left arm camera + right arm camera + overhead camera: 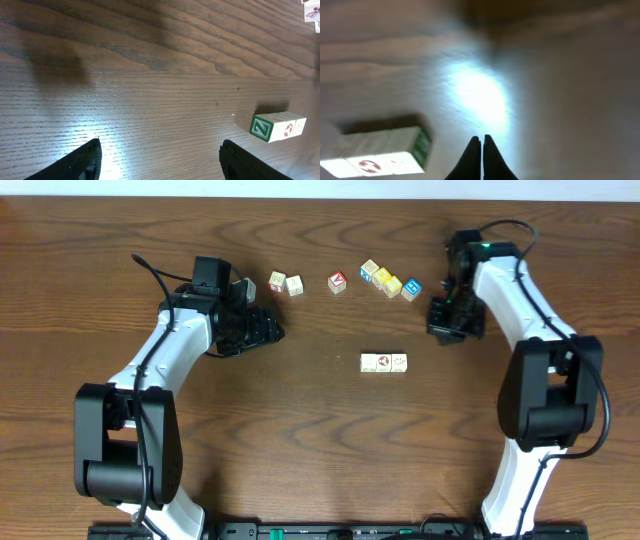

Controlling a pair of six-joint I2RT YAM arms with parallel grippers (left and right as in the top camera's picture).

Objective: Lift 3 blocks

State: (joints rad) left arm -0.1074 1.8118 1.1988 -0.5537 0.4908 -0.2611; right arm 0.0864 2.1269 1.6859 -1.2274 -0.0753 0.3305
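Three cream-white blocks (384, 362) lie side by side in a short row at the table's middle. In the left wrist view the row (278, 127) shows end-on, with a green letter on its near face, ahead and to the right of my fingers. My left gripper (272, 330) (160, 162) is open and empty, well left of the row. My right gripper (442, 330) (482, 145) is shut on nothing, low over bare wood to the right of the row. In the blurred right wrist view the blocks (375, 152) lie left of the fingertips, apart from them.
Further back lie two white cubes (285, 283), a red-faced cube (338, 281) and a cluster of yellow and blue cubes (392, 281). Another cube (312, 12) peeks in at the left wrist view's top right corner.
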